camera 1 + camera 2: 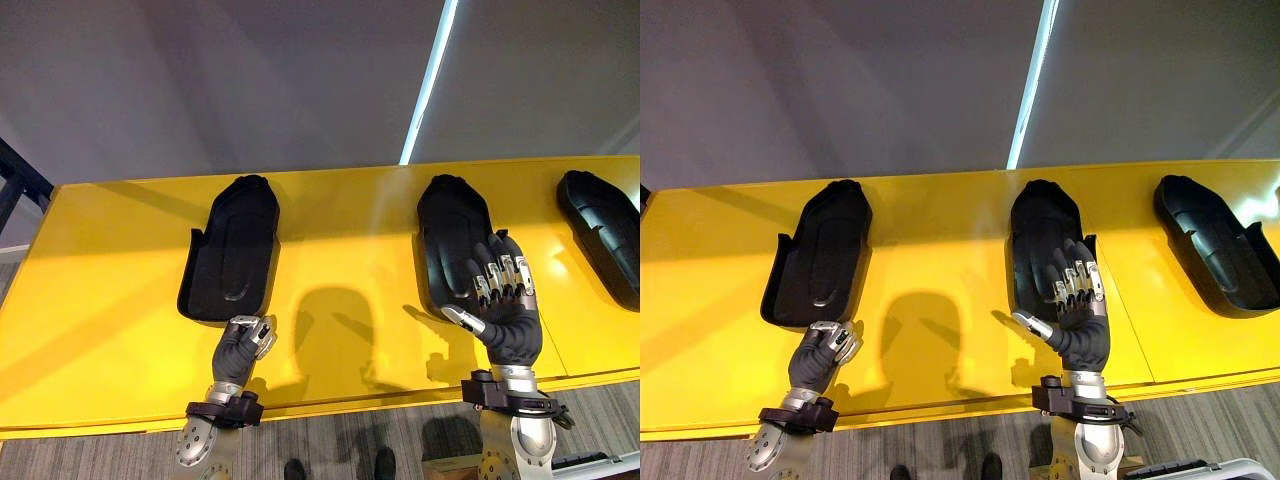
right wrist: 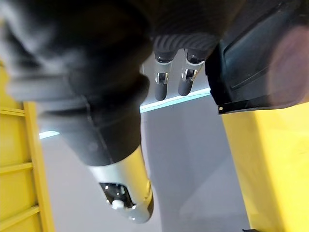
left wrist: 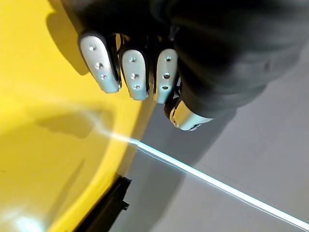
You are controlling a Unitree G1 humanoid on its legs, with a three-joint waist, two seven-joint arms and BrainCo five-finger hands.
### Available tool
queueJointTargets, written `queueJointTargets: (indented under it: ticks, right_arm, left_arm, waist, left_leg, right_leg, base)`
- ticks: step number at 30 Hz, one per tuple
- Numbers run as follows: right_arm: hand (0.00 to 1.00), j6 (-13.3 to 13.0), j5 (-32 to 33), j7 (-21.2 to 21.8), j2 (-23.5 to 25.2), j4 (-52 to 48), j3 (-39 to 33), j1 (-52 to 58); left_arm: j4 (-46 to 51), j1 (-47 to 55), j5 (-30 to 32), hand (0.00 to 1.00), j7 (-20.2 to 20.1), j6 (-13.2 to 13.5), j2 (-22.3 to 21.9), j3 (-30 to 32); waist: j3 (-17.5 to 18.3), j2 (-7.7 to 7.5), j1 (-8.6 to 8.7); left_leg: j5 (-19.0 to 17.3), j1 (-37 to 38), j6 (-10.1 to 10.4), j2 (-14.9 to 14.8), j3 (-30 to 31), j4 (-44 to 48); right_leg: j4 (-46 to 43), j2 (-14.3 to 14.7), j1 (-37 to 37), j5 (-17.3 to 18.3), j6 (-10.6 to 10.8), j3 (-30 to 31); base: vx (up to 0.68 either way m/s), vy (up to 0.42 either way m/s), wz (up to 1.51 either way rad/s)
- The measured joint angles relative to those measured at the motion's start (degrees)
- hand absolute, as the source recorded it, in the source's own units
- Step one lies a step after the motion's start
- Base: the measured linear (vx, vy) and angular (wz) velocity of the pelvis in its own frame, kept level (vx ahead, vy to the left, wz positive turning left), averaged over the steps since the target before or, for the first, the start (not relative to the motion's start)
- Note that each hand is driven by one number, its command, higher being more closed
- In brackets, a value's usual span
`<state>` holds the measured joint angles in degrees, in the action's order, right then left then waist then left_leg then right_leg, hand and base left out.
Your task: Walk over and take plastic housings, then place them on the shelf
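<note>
**Three black housings lying on the yellow shelf**

Three black plastic housings lie in a row on the yellow shelf, hollow side up, long ends pointing toward the wall and well apart from one another. The left housing sits by itself. The left robot hand is just beside its near end, clenched with the fingers curled in on themselves. The middle housing has the right robot hand over its near end. That robot hand is released, fingers straight and spread, thumb out to the side. Whether the fingertips touch the plastic I cannot tell. The right housing lies beyond a seam in the shelf surface, partly cut off by the edge of the view.

The shelf is a broad, glossy yellow board that reflects the light. Behind it stands a plain grey wall crossed by a thin bright light strip. In front of the shelf edge is a grey carpeted floor.
</note>
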<state>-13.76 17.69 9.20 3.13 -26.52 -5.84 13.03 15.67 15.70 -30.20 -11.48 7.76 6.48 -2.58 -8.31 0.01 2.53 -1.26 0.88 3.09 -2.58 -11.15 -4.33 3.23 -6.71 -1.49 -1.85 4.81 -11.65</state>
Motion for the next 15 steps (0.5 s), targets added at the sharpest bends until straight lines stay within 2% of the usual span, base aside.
queueJointTargets:
  ticks: [4, 8, 12, 15]
  right_arm:
    - [0.00, 0.00, 0.00, -0.03, 0.00, -0.22, -1.71, -1.43]
    - [0.00, -0.44, -0.14, -1.38, -0.02, -2.71, -5.76, -6.58]
    - [0.00, -1.24, -0.27, -3.45, -0.03, -3.64, -7.20, -8.70]
    - [0.00, -2.45, -0.96, -5.13, -0.03, -3.73, -7.80, -9.16]
  left_arm:
    - [8.86, -0.17, -5.44, 0.00, -0.59, 0.72, -1.54, 1.42]
    - [19.16, -2.92, -14.05, 0.00, -1.36, 4.73, -4.75, 1.43]
    - [23.01, -5.48, -14.80, 0.00, -0.73, 8.32, -5.98, 1.02]
    - [25.35, -5.51, -13.43, 0.00, 2.10, 11.48, -6.07, 1.08]
  waist:
    - [0.03, 0.02, -0.01]
    - [1.37, 0.11, 0.03]
    - [2.96, 0.42, 0.23]
    - [4.34, 0.57, 0.26]
  left_leg:
    - [0.00, 1.44, 0.00, 0.01, 0.31, 0.00]
    - [0.05, 3.52, -0.06, 0.04, 0.87, 0.08]
    - [0.24, 4.54, -0.29, 0.10, 1.81, 0.26]
    - [0.44, 4.63, -0.52, 0.21, 1.94, 0.32]
  right_leg:
    - [0.00, -0.04, 1.64, 0.01, 0.01, -0.18]
    - [0.00, -0.10, 4.05, 0.04, 0.06, -0.62]
    - [-0.02, -0.21, 5.50, 0.05, 0.07, -1.56]
    - [-0.15, -0.32, 5.78, 0.05, 0.07, -1.61]
  base:
    - [-0.02, -0.015, 0.04]
    - [-0.07, -0.023, 0.05]
    - [-0.06, -0.024, 0.11]
    - [-0.07, -0.016, 0.02]
